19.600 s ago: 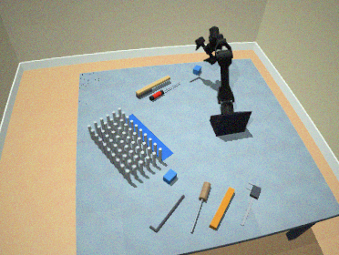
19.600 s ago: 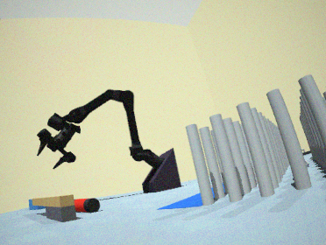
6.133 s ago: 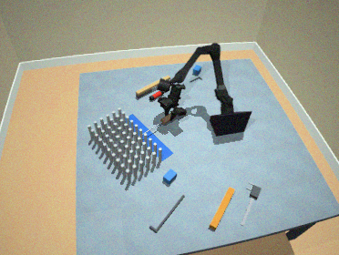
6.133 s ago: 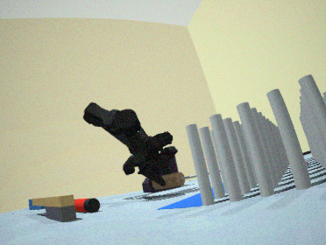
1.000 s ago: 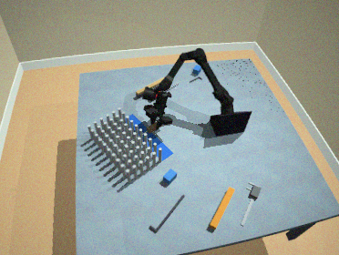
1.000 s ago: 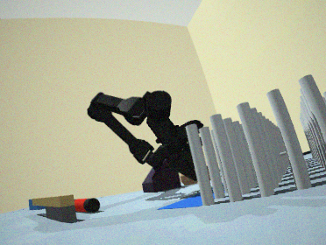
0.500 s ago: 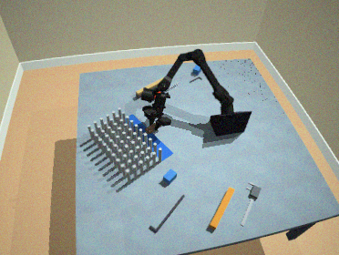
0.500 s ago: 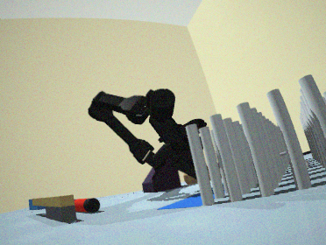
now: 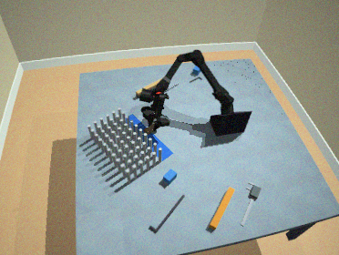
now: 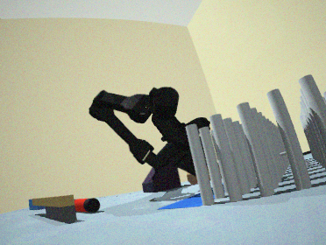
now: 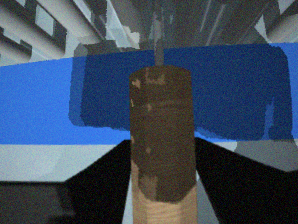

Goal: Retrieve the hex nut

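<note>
My gripper (image 9: pixel 152 127) (image 11: pixel 161 145) is shut on the brown wooden handle (image 9: pixel 149 131) (image 11: pixel 161 110) of a tool, low over the taped strip. The tool's thin metal rod (image 11: pixel 159 46) runs forward from the handle, past the strip and in between the front spacers; its far end is hidden. The grey metal spacers (image 9: pixel 159 155) (image 10: pixel 200 166) (image 11: pixel 37 35) stand upright in rows. The blue taped strip (image 9: pixel 166 154) (image 10: pixel 184 203) (image 11: pixel 30 105) lies along their front, partly under the gripper's shadow. I cannot make out the hex nut in any view.
A blue block (image 9: pixel 169 177), a dark L-shaped tool (image 9: pixel 169 213), an orange bar (image 9: pixel 221 209) and a grey-headed tool (image 9: pixel 255 191) lie off the field. Another blue block (image 9: pixel 196 70) and a tan object (image 9: pixel 148 87) lie beyond the arm. A red cylinder (image 10: pixel 81 205) shows in the exterior view.
</note>
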Tool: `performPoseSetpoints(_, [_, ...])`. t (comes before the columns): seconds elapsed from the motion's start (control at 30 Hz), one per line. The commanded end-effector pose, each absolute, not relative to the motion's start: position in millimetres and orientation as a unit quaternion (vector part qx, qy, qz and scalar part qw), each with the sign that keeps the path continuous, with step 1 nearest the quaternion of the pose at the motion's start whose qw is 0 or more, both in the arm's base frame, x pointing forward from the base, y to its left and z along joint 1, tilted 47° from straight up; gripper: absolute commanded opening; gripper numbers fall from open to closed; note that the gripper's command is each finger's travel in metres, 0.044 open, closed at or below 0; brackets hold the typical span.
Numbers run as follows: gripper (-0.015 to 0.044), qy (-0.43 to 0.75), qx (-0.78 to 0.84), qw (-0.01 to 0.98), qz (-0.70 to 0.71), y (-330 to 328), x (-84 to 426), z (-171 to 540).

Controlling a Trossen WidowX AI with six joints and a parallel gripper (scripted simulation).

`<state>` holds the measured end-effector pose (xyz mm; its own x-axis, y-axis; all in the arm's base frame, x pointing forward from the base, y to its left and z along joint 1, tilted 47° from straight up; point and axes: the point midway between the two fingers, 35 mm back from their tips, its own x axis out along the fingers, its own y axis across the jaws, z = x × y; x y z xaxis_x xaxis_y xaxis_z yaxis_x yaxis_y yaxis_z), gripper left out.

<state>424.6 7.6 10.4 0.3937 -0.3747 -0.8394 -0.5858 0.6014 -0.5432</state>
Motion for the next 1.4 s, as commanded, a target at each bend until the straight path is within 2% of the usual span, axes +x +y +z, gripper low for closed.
performPoseSetpoints(0.0, [0.0,0.544,-0.44,0.711,0.073,10.1,427.8,10.9])
performPoseSetpoints(1.37, [0.0,0.544,-0.441,0.71,0.074,14.4,441.5,-1.6])
